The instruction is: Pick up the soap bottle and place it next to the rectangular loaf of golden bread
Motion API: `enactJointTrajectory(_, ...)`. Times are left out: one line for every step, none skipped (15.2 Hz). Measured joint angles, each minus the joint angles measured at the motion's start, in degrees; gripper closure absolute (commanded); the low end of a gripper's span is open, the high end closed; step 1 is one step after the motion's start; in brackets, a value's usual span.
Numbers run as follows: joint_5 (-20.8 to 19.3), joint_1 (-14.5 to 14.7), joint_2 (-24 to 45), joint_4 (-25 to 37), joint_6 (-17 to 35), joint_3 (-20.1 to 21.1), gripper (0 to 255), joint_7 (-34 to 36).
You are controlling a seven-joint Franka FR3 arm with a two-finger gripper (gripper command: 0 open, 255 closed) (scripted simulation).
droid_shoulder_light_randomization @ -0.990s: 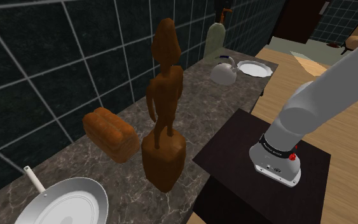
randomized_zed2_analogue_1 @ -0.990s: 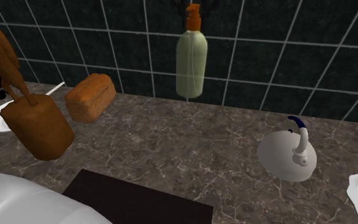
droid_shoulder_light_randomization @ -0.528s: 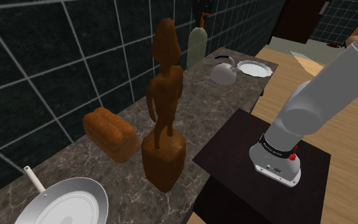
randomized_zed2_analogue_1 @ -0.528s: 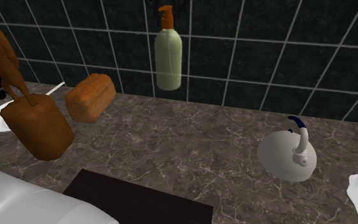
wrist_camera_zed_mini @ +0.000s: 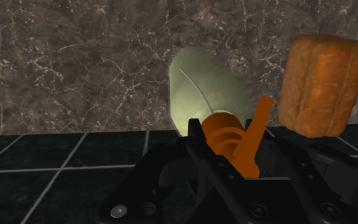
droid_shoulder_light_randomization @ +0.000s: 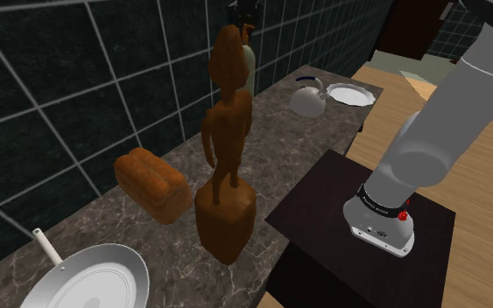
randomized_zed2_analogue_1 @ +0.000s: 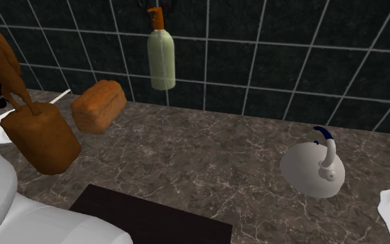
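Soap bottle (droid_shoulder_light_randomization: 249,61) hangs behind the statue (droid_shoulder_light_randomization: 227,131) in the shoulder view, shifted toward the bread (droid_shoulder_light_randomization: 152,179). In the second exterior view we see it airborne above the table (randomized_zed2_analogue_1: 207,159), closer to the bread. In the wrist view the tool (wrist_camera_zed_mini: 229,149) pinches its orange pump; lowering looks next.

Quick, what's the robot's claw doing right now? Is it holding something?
Gripper: shut on the soap bottle, holding it by its orange top above the counter.
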Motion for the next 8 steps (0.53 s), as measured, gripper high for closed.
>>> enactJointTrajectory(-0.05,0.5,1.45,0.94,0.53,0.59,255,1.1)
enactJointTrajectory(-0.13,0.95,2.69,2.06,0.64,1.09,255,2.06)
enactJointTrajectory(-0.24,1.55,3.87,2.97,0.94,1.72,255,3.27)
enactJointTrajectory(-0.37,2.07,5.08,4.32,0.81,2.24,255,4.31)
enactJointTrajectory(-0.58,2.63,7.05,6.39,0.77,2.77,255,5.42)
enactJointTrajectory(-0.75,3.18,8.5,7.93,0.66,3.25,255,6.46)
enactJointTrajectory(-0.95,3.75,9.7,9.14,0.65,3.7,255,7.47)
enactJointTrajectory(-1.27,4.31,12.05,11.9,0.25,4.11,255,8.42)
